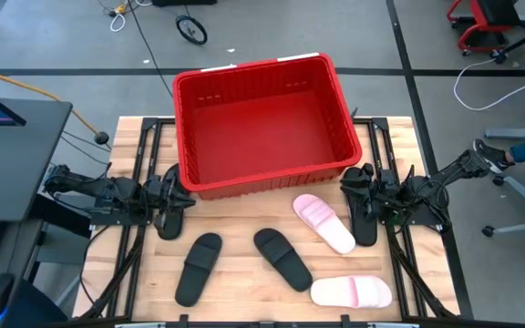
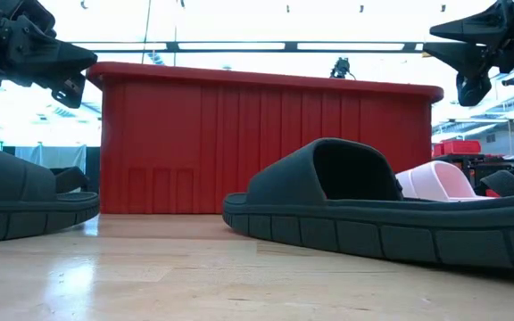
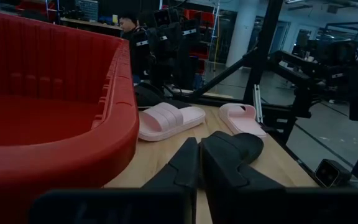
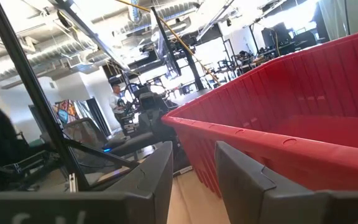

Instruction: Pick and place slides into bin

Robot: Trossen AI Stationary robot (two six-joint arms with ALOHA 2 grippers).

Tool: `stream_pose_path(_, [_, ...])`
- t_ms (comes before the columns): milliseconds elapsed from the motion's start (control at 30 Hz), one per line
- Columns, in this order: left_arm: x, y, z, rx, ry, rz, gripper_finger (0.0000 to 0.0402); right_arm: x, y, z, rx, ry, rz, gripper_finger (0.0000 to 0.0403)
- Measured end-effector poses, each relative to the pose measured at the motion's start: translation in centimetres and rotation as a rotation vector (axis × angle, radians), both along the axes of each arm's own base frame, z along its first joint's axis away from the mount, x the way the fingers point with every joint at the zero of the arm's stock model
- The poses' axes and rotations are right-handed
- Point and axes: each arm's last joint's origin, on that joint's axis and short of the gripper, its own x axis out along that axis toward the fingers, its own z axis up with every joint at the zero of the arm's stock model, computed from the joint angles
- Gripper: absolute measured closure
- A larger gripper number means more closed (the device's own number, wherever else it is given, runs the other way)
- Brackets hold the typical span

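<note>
Pale wood table (image 1: 244,282); red bin (image 1: 264,123) at far middle, empty, long axis across. Four slides in front: black (image 1: 198,267) and black (image 1: 282,258) lengthwise, splayed; pink (image 1: 323,222) diagonal; pink (image 1: 352,292) crosswise. No legible writing. Left claw (image 1: 173,206) closed, empty; right claw (image 1: 361,196) slightly parted, empty.

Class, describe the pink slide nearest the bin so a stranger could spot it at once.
Start at the big red bin on the wooden table. Just off its front right corner lies a pale pink slide, angled. The other pink slide lies at the table's front edge.
</note>
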Motion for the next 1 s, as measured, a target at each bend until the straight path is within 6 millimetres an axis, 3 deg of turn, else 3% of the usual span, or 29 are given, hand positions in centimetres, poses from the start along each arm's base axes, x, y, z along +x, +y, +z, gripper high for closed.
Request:
stream_pose_path(367, [0.0, 0.0, 0.0, 0.001, 0.000, 0.000, 0.0365, 0.0, 0.0, 0.0, 0.000, 0.000, 0.000, 0.0277])
stream_pose_path(733, [0.0, 0.0, 0.4, -0.011, -0.039, 0.000, 0.0378, 0.0, 0.0, 0.0, 0.000, 0.000, 0.000, 0.0277])
stream_pose_path(800, [-0.1, 0.0, 1.2, -0.055, -0.092, -0.002, 0.0376, 0.0, 0.0, 0.0, 0.000, 0.000, 0.000, 0.0277])
stream_pose_path(900, [-0.9, 0.3, 4.1, -0.123, -0.202, -0.007, 0.0373, 0.0, 0.0, 0.0, 0.000, 0.000, 0.000, 0.0277])
stream_pose_path(1000, [-2.2, 0.7, 7.6, 0.003, -0.306, 0.043, 0.0377, 0.0, 0.0, 0.0, 0.001, 0.000, 0.000, 0.0277])
